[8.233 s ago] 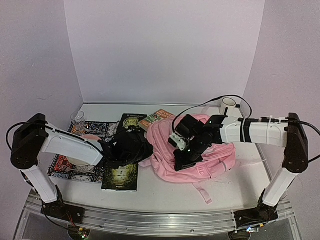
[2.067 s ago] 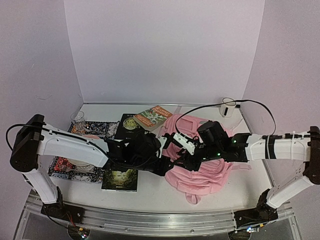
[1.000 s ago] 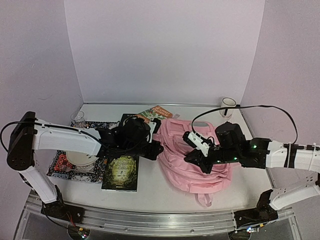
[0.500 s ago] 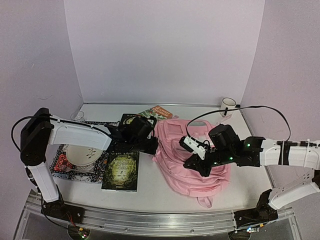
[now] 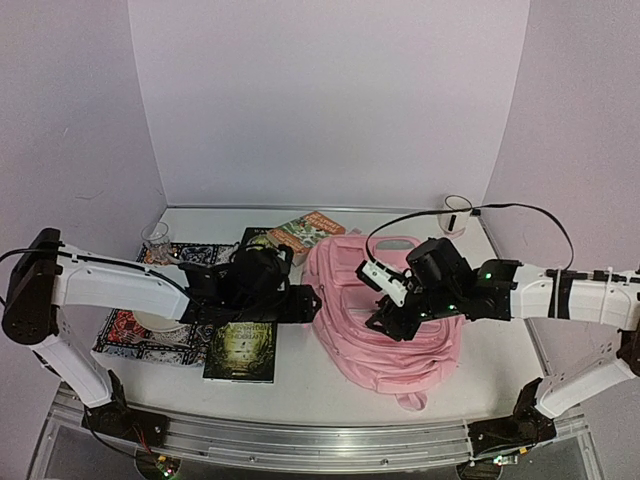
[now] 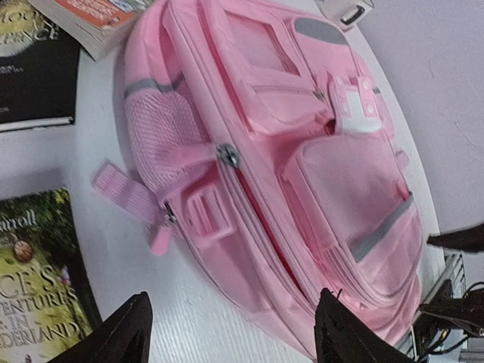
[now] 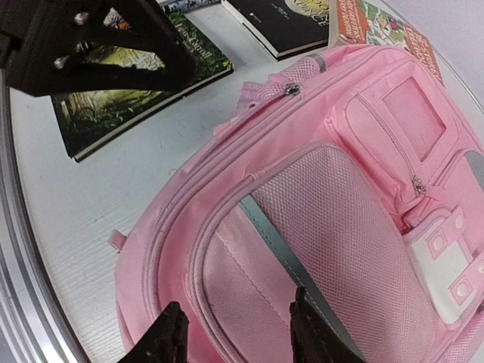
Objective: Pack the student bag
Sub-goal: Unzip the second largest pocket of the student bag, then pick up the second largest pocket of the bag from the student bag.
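Student bag (image 5: 372, 352) lies flat on the counter (image 5: 300, 395), front pockets up, right of centre, top handle (image 5: 400, 243) toward the back wall. Left tool (image 6: 231, 318) hangs just off the bag's left flank, fingers spread wide with nothing between them. Right tool (image 7: 238, 329) hovers over the bag's front, fingers apart too and gripping nothing. Neither touches fabric that we can see. Three books wait to the left: a green book (image 5: 240, 350) near the front edge, a black book (image 5: 262, 240) behind it, and an orange book (image 5: 305, 228) just beside the bag's top corner.

We judge the step in hand as opening the main compartment. The long zip round the side shows a dark red slit in the left wrist view, so it looks partly undone. The metal zip pull (image 6: 227, 155) sits on the upper side by the mesh pocket (image 6: 162, 140).

To do it well we want one tool pinning the soft shell close to the pull. The other should pinch the pull tab itself — not the fabric around it — and drag along the track, following its curve. The bag looks limp and will likely bunch or slide on the smooth counter if pulled unanchored. Open wide enough for a book to go in flat, and keep the side strap (image 6: 125, 193) by the zip out of the pinch. How far the zip is really open we cannot tell.
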`<action>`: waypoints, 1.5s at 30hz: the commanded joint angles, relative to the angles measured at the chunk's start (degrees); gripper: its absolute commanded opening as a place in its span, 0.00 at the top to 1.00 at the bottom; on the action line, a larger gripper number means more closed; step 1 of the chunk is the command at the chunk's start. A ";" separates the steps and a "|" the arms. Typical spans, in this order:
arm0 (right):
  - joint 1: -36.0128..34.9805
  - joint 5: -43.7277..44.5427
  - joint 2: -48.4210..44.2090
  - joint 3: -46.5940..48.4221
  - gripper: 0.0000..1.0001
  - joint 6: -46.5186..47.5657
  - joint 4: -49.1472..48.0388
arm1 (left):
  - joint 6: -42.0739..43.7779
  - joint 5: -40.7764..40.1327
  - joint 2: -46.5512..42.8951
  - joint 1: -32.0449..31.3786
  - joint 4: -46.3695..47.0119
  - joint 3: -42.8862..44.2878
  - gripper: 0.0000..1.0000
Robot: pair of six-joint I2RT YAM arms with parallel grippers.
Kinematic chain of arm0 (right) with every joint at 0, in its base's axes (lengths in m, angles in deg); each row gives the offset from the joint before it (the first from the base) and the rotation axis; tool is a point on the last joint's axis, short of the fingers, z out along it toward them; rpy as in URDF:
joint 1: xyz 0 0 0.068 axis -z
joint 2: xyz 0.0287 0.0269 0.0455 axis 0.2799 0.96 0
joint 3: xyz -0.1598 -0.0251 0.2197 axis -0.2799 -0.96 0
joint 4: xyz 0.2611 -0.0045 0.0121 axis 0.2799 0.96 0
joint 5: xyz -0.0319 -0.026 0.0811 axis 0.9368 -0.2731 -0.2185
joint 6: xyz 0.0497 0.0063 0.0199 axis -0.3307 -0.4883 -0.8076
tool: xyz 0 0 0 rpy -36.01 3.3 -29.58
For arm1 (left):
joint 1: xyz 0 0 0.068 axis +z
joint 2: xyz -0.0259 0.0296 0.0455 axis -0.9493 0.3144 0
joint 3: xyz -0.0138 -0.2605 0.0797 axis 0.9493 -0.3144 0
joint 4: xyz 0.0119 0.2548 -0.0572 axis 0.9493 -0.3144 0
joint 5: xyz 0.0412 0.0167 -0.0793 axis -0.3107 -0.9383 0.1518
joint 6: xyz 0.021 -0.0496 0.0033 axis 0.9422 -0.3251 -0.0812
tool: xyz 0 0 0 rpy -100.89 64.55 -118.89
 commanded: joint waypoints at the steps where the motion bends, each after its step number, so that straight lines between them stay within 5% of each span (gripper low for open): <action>1: -0.02 2.09 1.01 2.62 0.43 0.97 7.68 | -6.54 2.80 1.57 -3.27 3.61 -0.71 0.23; 9: -2.80 3.55 0.23 2.59 0.02 4.14 13.96 | -9.13 6.25 5.32 -5.42 8.26 -1.92 0.21; 24: -4.12 17.64 9.69 3.27 0.02 8.06 14.04 | -7.58 8.31 4.36 -6.48 9.96 -3.50 0.22; 29: -4.25 24.76 9.95 3.54 0.09 7.81 12.28 | -7.37 8.76 4.54 -6.86 10.12 -3.65 0.22; 38: -4.24 31.20 7.74 5.95 0.46 5.58 10.69 | -6.65 9.71 5.96 -7.28 10.56 -2.65 0.22; 45: -4.21 32.09 8.67 6.34 0.56 6.26 9.58 | -6.15 8.97 6.23 -7.27 11.28 -1.55 0.22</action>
